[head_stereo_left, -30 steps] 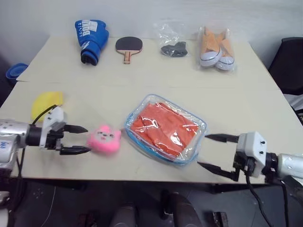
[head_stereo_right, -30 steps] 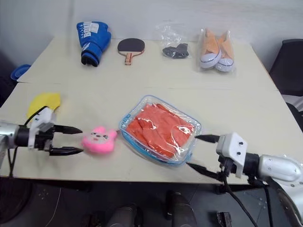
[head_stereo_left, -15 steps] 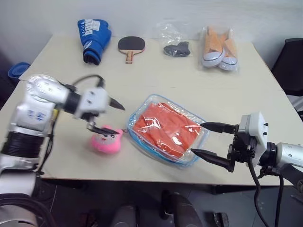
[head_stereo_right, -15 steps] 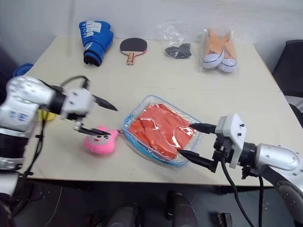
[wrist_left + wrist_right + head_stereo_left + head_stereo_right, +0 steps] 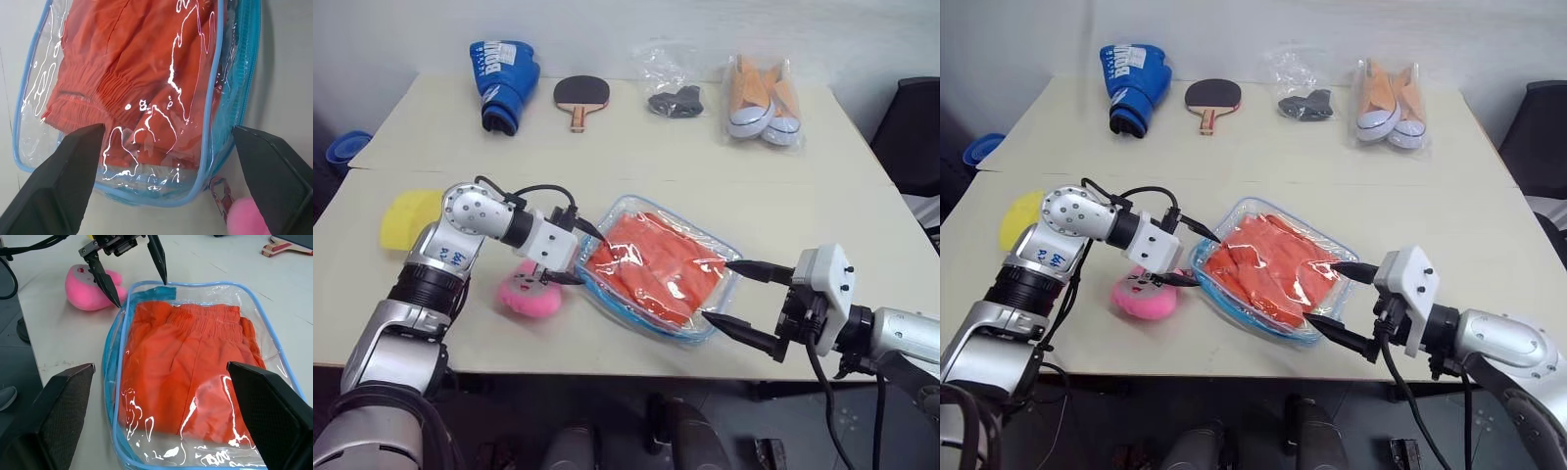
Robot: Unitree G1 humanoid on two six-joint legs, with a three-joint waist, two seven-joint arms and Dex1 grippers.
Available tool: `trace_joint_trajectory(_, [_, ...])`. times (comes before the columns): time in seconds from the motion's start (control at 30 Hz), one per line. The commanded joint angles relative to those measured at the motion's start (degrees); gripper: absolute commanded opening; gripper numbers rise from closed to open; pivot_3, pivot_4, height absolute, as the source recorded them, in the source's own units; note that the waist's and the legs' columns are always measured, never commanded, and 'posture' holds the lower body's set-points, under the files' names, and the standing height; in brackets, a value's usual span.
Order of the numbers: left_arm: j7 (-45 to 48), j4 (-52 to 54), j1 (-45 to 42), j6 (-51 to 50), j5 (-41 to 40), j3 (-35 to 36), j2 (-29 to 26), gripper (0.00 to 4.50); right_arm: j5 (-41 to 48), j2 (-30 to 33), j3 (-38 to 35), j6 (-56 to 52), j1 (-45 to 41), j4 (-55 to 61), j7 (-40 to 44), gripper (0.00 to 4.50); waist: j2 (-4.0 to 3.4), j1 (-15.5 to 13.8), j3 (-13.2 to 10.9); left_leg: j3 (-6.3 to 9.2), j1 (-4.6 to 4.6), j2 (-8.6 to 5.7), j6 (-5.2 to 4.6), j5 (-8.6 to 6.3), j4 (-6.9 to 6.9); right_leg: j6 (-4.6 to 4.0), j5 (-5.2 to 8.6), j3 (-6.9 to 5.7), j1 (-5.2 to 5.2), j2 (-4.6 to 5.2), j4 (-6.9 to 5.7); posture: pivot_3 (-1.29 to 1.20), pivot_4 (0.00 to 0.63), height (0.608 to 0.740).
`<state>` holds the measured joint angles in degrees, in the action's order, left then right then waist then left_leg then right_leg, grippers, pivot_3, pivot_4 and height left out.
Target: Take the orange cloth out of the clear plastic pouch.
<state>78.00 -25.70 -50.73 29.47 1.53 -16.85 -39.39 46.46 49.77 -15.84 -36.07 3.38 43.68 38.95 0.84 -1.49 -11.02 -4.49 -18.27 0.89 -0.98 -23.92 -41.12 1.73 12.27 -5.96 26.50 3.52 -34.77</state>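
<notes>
A pale beige table (image 5: 636, 166) is set against a plain white wall (image 5: 626, 24). A seam is seen across its top. A dark chair (image 5: 915, 132) is placed at the right. A dark floor (image 5: 460, 426) is seen below.

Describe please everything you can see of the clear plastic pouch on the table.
The clear plastic pouch is a flat, glossy rectangle with light-blue trim and zipper, lying closed near the table's front edge. The folded orange cloth fills it. A pink plush toy lies at its left end, where the open left gripper straddles the corner. The open right gripper flanks its opposite end.
</notes>
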Motion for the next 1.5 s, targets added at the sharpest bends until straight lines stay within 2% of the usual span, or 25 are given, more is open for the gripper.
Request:
trace_joint_trajectory(0.03, [0.85, -0.88, -1.04, 1.64, -1.16, 0.26, 0.33, 3.61, -0.24, -0.72, -0.72, 0.94, 0.06, 1.93, -0.58, 4.5, 0.0, 0.0, 0.0, 0.0, 0.0, 0.0, 0.0, 0.0, 0.0, 0.0, 0.0, 0.0, 0.0, 0.0, 0.0, 0.0, 0.15, 0.74])
trace_joint_trajectory(0.33, [2.95, -0.86, -0.16, 0.41, -2.07, 0.24, 1.86, 0.72, -0.73, -0.7, -0.99, 0.91, -0.53, 1.51, -0.25, 4.5, 0.0, 0.0, 0.0, 0.01, -0.01, -0.01, -0.03, -0.01, 0.0, 0.01, 0.0, 0.0, 0.0, 0.0, 0.01, 0.0, 0.15, 0.74])
trace_joint_trajectory(0.4, [3.72, -0.43, 0.34, -0.24, -2.32, 0.19, 1.69, 0.14, -0.72, -0.63, -1.13, 0.87, -0.62, 1.4, -0.21, 4.5, 0.0, 0.0, 0.0, 0.01, -0.01, -0.01, -0.04, -0.01, 0.0, 0.01, 0.0, 0.0, 0.0, 0.0, 0.01, 0.0, 0.15, 0.74])
trace_joint_trajectory(0.43, [4.29, 0.01, 0.68, -1.24, -2.5, 0.1, 1.49, 0.03, -0.75, -0.62, -1.15, 0.86, -0.62, 1.38, -0.21, 4.5, 0.0, 0.0, 0.0, 0.01, 0.0, -0.01, -0.04, -0.01, 0.0, 0.01, 0.0, 0.0, 0.0, 0.0, 0.01, 0.0, 0.15, 0.74])
trace_joint_trajectory(0.5, [5.16, 1.3, 1.45, -3.91, -3.0, 0.06, 1.16, 0.03, -0.87, -0.61, -1.13, 0.89, -0.61, 1.34, -0.21, 4.5, 0.0, 0.01, 0.0, 0.01, 0.0, -0.01, -0.04, -0.01, 0.0, 0.01, 0.0, 0.0, 0.0, 0.0, 0.01, 0.0, 0.15, 0.74])
trace_joint_trajectory(0.67, [3.91, 7.76, 2.1, -22.86, -7.27, 2.25, 2.45, 0.03, -1.2, -0.74, -0.5, 0.93, -1.29, 1.55, -0.43, 4.5, 0.0, 0.03, 0.0, 0.02, -0.01, -0.01, -0.04, -0.01, -0.01, 0.01, 0.0, 0.0, -0.01, -0.02, 0.01, 0.0, 0.15, 0.74])
trace_joint_trajectory(0.93, [-9.02, 18.6, 1.23, -60.61, -13.28, 6.26, 8.27, 0.03, -0.16, -2.69, 6.46, -1.79, -4.36, 6.59, -4.75, 4.5, 0.0, 0.0, 0.0, 0.14, -0.04, -0.03, -0.08, 0.01, -0.02, 0.04, -0.02, -0.01, -0.02, -0.01, 0.03, 0.0, 0.15, 0.74])
trace_joint_trajectory(1.03, [-14.77, 21.9, 1.65, -69.93, -14.33, 7.03, 11.3, 0.03, -2.17, -4.69, 10.96, -3.45, -5.57, 6.3, -7.86, 4.5, 0.0, 0.04, 0.0, 0.14, -0.03, -0.03, -0.07, 0.01, -0.04, 0.04, -0.02, 0.02, -0.03, 0.02, 0.01, 0.0, 0.15, 0.74])
trace_joint_trajectory(1.07, [-16.96, 22.58, 1.69, -72.5, -14.53, 7.24, 12.53, 0.01, -3.36, -5.54, 12.27, -3.7, -5.94, 5.38, -8.96, 4.32, 0.0, 0.03, 0.0, 0.14, -0.04, -0.03, -0.06, 0.01, -0.05, 0.04, -0.02, 0.01, -0.03, 0.02, 0.01, 0.0, 0.15, 0.74])
trace_joint_trajectory(1.13, [-19.32, 23.78, 1.93, -75.12, -14.84, 7.19, 13.88, 0.0, -5.06, -6.86, 13.92, -3.89, -6.41, 3.84, -10.33, 3.91, 0.0, 0.03, 0.0, 0.15, -0.04, -0.03, -0.05, 0.02, -0.06, 0.04, -0.02, 0.02, -0.03, 0.03, 0.0, 0.0, 0.15, 0.74])
trace_joint_trajectory(1.3, [-19.6, 27.62, 4.06, -73.62, -14.62, 4.26, 13.72, 0.0, -17.24, -8.73, 20.29, -3.0, -10.06, -3.08, -15.6, 2.28, 0.0, 0.26, 0.0, 0.11, -0.02, -0.02, 0.0, 0.04, -0.04, 0.02, -0.01, 0.04, -0.01, 0.02, -0.03, 0.0, 0.15, 0.74])
trace_joint_trajectory(1.5, [-20.84, 26.38, 4.41, -71.24, -13.8, 2.94, 14.08, 0.0, -29.33, -11.85, 25.3, -1.73, -12.76, -6.15, -21.51, 2.28, -0.01, 0.16, 0.0, 0.1, -0.02, -0.02, 0.07, 0.08, -0.05, -0.01, 0.01, 0.03, 0.02, 0.03, -0.08, 0.0, 0.15, 0.74])
